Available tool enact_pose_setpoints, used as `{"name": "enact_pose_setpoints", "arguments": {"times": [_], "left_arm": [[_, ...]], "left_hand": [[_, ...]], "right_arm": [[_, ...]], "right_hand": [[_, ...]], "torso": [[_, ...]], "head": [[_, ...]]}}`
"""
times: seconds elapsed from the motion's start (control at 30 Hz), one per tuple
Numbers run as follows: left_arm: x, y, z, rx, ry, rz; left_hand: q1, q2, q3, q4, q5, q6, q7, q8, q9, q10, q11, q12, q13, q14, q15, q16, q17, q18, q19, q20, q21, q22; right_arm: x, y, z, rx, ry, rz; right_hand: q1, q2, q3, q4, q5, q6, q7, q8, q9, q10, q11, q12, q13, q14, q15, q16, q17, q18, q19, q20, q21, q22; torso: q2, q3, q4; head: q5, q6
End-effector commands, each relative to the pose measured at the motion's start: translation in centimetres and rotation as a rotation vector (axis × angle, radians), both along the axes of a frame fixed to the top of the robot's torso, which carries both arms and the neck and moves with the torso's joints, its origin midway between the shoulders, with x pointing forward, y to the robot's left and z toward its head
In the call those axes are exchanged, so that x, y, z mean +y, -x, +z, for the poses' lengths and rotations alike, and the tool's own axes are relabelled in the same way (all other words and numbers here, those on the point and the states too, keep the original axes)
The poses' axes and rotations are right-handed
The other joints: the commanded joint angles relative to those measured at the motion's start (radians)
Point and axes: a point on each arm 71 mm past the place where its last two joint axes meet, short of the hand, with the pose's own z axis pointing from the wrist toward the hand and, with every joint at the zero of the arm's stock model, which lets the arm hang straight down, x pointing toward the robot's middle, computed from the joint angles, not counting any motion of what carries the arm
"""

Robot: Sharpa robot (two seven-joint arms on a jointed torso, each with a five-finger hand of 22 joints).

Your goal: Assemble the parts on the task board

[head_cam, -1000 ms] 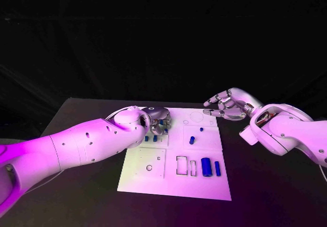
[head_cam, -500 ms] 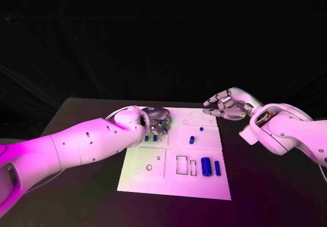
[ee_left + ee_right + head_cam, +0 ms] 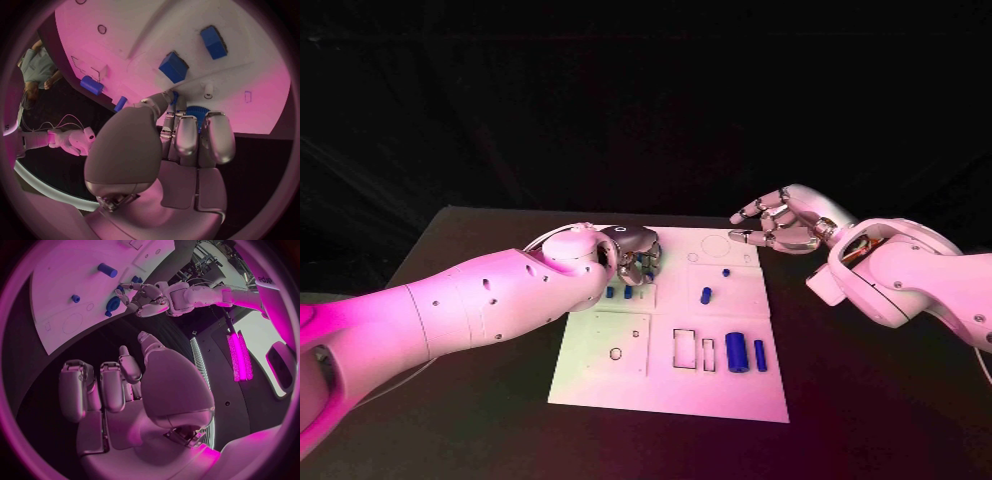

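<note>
While the left robot hand [image 3: 633,256] reaches over the far-left corner of the white rectangular task board [image 3: 625,375] on the black desk [image 3: 459,400], its silver fingers [image 3: 187,140] curl down together onto the board surface, and in the left wrist view a round, ridged blue part [image 3: 196,111] sits right at their tips, touching them; whether the fingers actually clasp it I cannot tell. Just beyond those fingertips two small blue block-shaped parts [image 3: 174,66] stand in the board, side by side. Between the two robot hands, on the board's middle, lie a short blue peg [image 3: 705,295] and a tiny blue stud [image 3: 726,272]. Nearer the robot, well apart from both robot hands, a thick blue cylinder [image 3: 736,353] and a thinner blue rod [image 3: 760,355] lie parallel beside two empty rectangular cut-outs. The right robot hand [image 3: 779,225] hovers off the board's far-right corner, above the desk, fingers spread and loosely bent, holding nothing.
</note>
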Motion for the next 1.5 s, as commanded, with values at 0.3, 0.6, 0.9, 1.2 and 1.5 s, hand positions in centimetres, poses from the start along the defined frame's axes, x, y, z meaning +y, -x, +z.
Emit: {"name": "enact_pose_setpoints", "arguments": {"times": [0.3,0.6,0.9,1.2,1.5], "left_arm": [[0.3,0.3,0.3,-0.021,0.036,-0.006],[1.3,0.5,1.7,-0.034,0.075,0.012],[3.0,1.0,3.2,-0.026,0.095,0.039],[5.5,0.6,3.1,0.002,0.084,0.092],[6.1,0.4,2.5,0.023,0.078,0.112]], "left_hand": [[-0.017,-0.001,0.017,-0.008,0.0,0.01,0.002,-0.014,-0.005,0.01,0.003,-0.024,-0.005,0.012,-0.002,0.006,-0.004,-0.021,0.0,-0.003,0.008,0.003],[-0.024,-0.004,0.019,-0.012,-0.001,0.015,0.004,-0.018,-0.005,0.016,0.004,-0.032,-0.006,0.012,-0.001,0.007,-0.006,-0.021,0.001,-0.002,0.01,0.006],[-0.029,-0.006,0.02,-0.014,-0.002,0.019,0.004,-0.021,-0.006,0.021,0.004,-0.037,-0.006,0.012,-0.001,0.008,-0.007,-0.022,0.002,-0.002,0.012,0.009],[-0.035,-0.008,0.019,-0.014,-0.003,0.022,0.003,-0.023,-0.006,0.026,0.004,-0.041,-0.006,0.011,-0.001,0.009,-0.008,-0.022,0.001,-0.001,0.013,0.009],[-0.037,-0.009,0.019,-0.014,-0.003,0.023,0.003,-0.024,-0.006,0.027,0.003,-0.043,-0.006,0.011,-0.001,0.009,-0.008,-0.022,0.001,-0.001,0.013,0.009]], "right_arm": [[0.1,0.1,0.0,-0.005,0.002,0.011],[0.1,0.0,0.0,-0.007,0.002,0.01],[0.0,0.0,0.0,-0.007,0.003,0.008],[-0.1,0.0,0.0,-0.007,0.003,0.006],[-0.1,0.0,0.0,-0.006,0.003,0.007]], "right_hand": [[-0.005,0.003,0.001,0.006,0.005,-0.003,0.0,0.007,-0.001,-0.001,0.002,0.0,0.001,0.047,-0.006,-0.004,0.046,0.015,0.01,-0.009,-0.002,0.143],[-0.005,0.003,0.001,0.006,0.005,-0.003,0.0,0.007,-0.001,-0.001,0.002,0.0,0.001,0.047,-0.006,-0.004,0.046,0.015,0.01,-0.009,-0.002,0.143],[-0.005,0.003,0.001,0.006,0.005,-0.003,0.0,0.007,-0.001,-0.001,0.002,0.0,0.001,0.047,-0.006,-0.004,0.046,0.015,0.01,-0.009,-0.002,0.143],[-0.005,0.003,0.001,0.006,0.005,-0.003,0.0,0.007,-0.001,-0.001,0.002,0.0,0.001,0.047,-0.006,-0.004,0.046,0.015,0.01,-0.009,-0.002,0.143],[-0.004,0.004,0.001,0.007,0.006,-0.003,0.0,0.008,-0.001,-0.002,0.002,0.0,0.0,0.047,-0.006,-0.005,0.044,0.015,0.009,-0.01,-0.003,0.142]], "torso": [[-0.001,-0.0003,0.0001],[-0.001,-0.0005,0.0015],[-0.001,-0.0009,0.0017],[0.0,-0.001,0.0013],[0.001,-0.0012,-0.0003]], "head": [[0.002,0.007],[0.004,0.012],[0.006,0.015],[0.008,0.014],[0.012,0.012]]}}
